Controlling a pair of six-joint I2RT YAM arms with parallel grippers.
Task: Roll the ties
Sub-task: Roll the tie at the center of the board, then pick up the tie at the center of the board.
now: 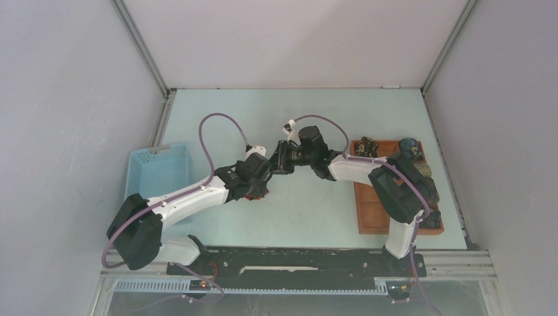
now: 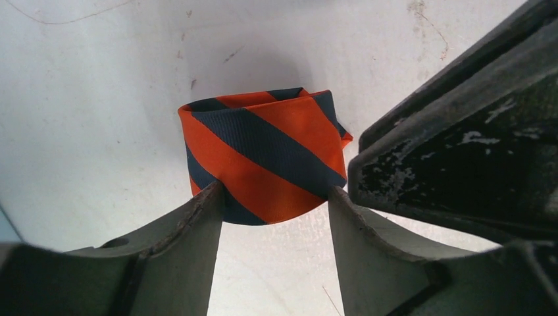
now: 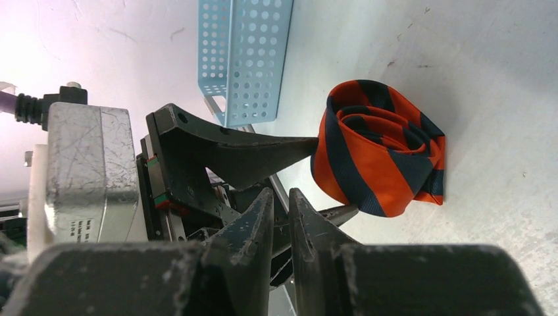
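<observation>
Starting at the left of the overhead view, the light blue basket sits well apart from the striped tie, on its left side. The left arm reaches in from that side, and the left gripper comes down over the tie.

The striped tie is wound into a compact roll and rests on the table near the middle. Its spiral of orange and dark bands is open to the right wrist camera. The left gripper's jaws are still part open, with the roll just beyond the fingertips, so I read this as an approach to the roll, not yet a grasp. Nothing is squeezing the coil yet to keep the loose outer end from springing out.

Just right of the tie, the right gripper hangs close beside it. Its fingers are drawn nearly together, with only a slit between them and nothing in that slit. It is clenched and empty, and as far as I can tell it is not touching the fabric.

Farther right, well apart from the tie, lies the brown tray. Small dark rolled ties sit in its far compartments, partly hidden by the right arm. Judging from that, this roll looks finished and the tray is its likely destination. Carrying it there calls for a firm but gentle squeeze so the coil does not unwind.
</observation>
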